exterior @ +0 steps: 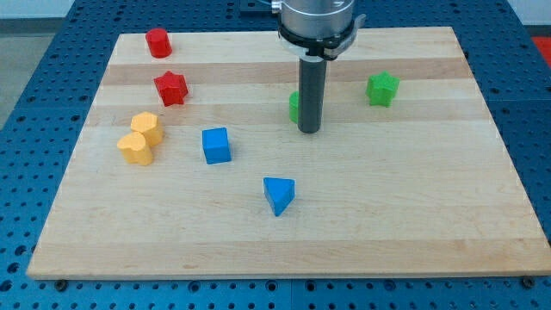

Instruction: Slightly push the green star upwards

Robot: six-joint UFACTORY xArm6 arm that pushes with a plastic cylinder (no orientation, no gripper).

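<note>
The green star (382, 89) lies on the wooden board (284, 232) at the view's upper right. My tip (310, 131) stands near the board's middle top, well to the left of and slightly below the star, apart from it. A second green block (294, 107) sits just behind the rod on its left side and is mostly hidden by it, so its shape cannot be made out.
A red cylinder (157, 42) and a red star (171, 88) are at the upper left. Two yellow blocks (146, 127) (135, 148) sit together at the left. A blue cube (216, 145) and a blue triangle (278, 195) lie below my tip.
</note>
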